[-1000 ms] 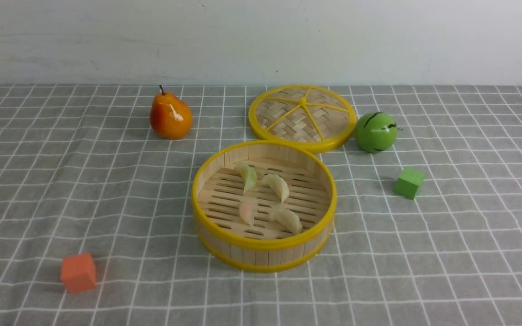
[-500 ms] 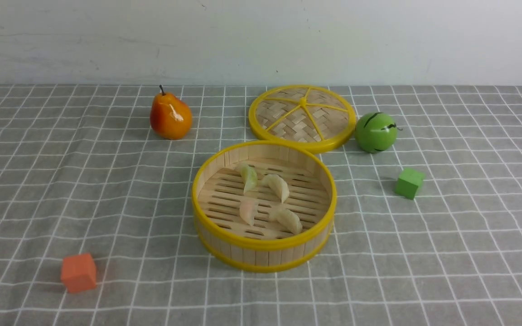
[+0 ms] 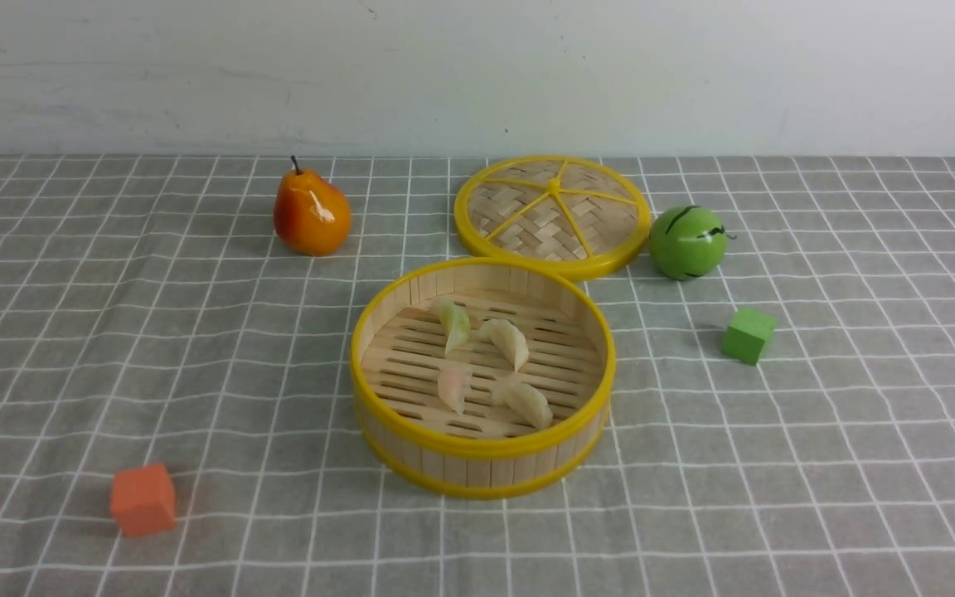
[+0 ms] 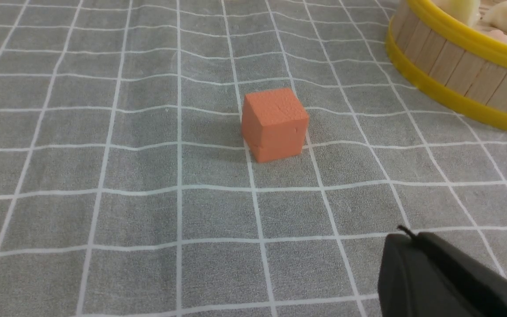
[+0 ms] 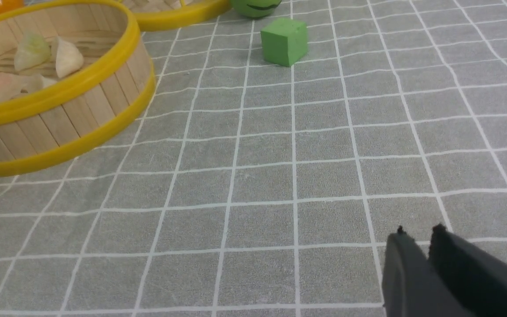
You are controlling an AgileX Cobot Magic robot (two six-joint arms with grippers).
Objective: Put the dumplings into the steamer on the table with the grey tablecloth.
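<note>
The steamer (image 3: 482, 448) stands in the middle of the grey tablecloth (image 3: 776, 464). Inside it lie the greenish dumpling (image 3: 453, 322), a cream dumpling (image 3: 509, 341), the pinkish dumpling (image 3: 453, 387) and a second cream dumpling (image 3: 530, 402). Neither arm shows in the front view. My left gripper (image 4: 407, 235) is shut and empty over bare cloth, with the steamer wall (image 4: 456, 75) off to one side. My right gripper (image 5: 418, 233) is slightly open and empty over bare cloth, well apart from the steamer (image 5: 64, 119).
A flat woven lid (image 3: 552, 214) lies behind the steamer. A pear (image 3: 310, 213) stands back left, a green ball (image 3: 687, 241) back right. A green cube (image 3: 748, 334) sits right of the steamer, an orange cube (image 3: 143, 498) front left, also in the left wrist view (image 4: 274, 123).
</note>
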